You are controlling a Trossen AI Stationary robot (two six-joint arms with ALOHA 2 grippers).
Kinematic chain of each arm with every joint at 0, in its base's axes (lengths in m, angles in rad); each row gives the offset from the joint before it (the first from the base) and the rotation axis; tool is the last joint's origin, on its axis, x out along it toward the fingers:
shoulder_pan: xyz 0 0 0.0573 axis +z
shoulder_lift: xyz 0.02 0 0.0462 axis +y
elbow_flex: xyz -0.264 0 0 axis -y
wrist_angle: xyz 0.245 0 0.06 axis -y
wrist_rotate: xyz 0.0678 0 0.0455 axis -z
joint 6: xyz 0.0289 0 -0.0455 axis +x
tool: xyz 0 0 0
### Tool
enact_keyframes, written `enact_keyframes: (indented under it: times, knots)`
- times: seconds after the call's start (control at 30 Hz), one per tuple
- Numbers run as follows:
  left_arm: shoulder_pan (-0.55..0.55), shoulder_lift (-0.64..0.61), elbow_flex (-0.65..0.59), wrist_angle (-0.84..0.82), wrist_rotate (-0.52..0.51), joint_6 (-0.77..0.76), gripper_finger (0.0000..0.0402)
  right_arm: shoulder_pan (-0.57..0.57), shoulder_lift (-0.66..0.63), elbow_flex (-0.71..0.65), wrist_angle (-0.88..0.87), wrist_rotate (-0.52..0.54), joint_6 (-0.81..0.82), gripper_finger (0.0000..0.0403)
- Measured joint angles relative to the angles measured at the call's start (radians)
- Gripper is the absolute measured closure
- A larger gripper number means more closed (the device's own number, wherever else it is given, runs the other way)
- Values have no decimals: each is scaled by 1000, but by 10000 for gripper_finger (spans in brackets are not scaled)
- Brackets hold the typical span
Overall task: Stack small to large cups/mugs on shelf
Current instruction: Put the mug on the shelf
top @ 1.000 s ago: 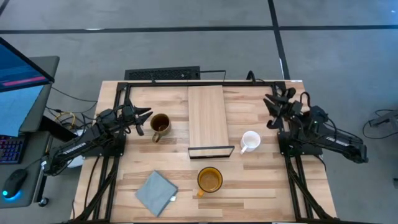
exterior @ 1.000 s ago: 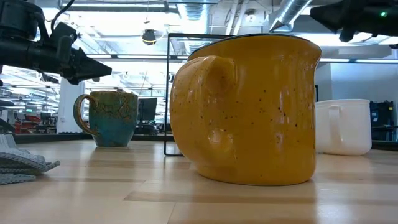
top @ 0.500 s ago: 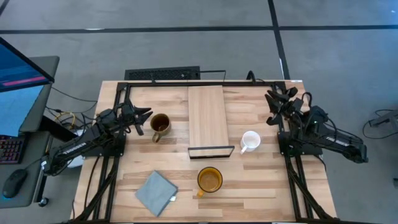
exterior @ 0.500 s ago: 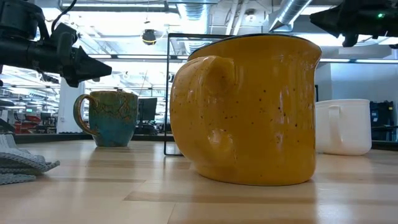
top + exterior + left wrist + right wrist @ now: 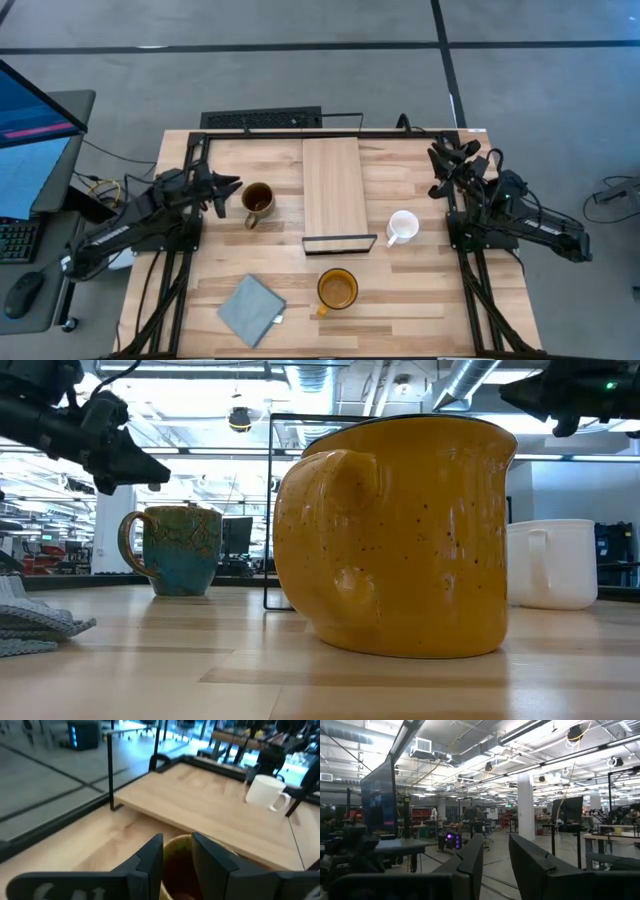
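Note:
The dark brown mug (image 5: 258, 200) stands upright on the table left of the light-wood shelf (image 5: 333, 188); in the low view (image 5: 185, 550) it looks olive and teal. The white mug (image 5: 403, 226) stands right of the shelf. The yellow mug (image 5: 337, 289) stands near the shelf's black wire frame (image 5: 340, 243). My left gripper (image 5: 230, 190) hovers just left of the brown mug and above it, its fingers a narrow gap apart and empty. My right gripper (image 5: 441, 166) hovers at the far right, also narrowly open and empty.
A grey-blue cloth (image 5: 251, 310) lies at the near left. A black frame (image 5: 330, 130) runs along the table's far edge and both sides. Bare tabletop lies between the mugs and the near edge.
My left gripper has stayed at the same height beside the brown mug and tipped its fingertips downward. The mugs, shelf and cloth have stayed where they were.

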Motion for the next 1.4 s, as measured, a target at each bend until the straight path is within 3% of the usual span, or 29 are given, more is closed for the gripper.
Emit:
enact_keyframes:
  times: [0.3, 0.77, 1.1, 1.4]
  knots:
    - [0, 261, 104, 2, 0, -89, 310, 0, 0, 0, 0, 1, 0, 284]
    - [0, 639, 254, -15, 48, 43, 310, 0, 0, 0, -31, 0, 0, 284]
    - [1, 725, 289, -30, 20, 86, 310, 0, 0, 0, -75, 0, 1, 284]
    - [1, 724, 317, -102, 22, 250, 310, 0, 0, 0, -75, 0, 0, 284]
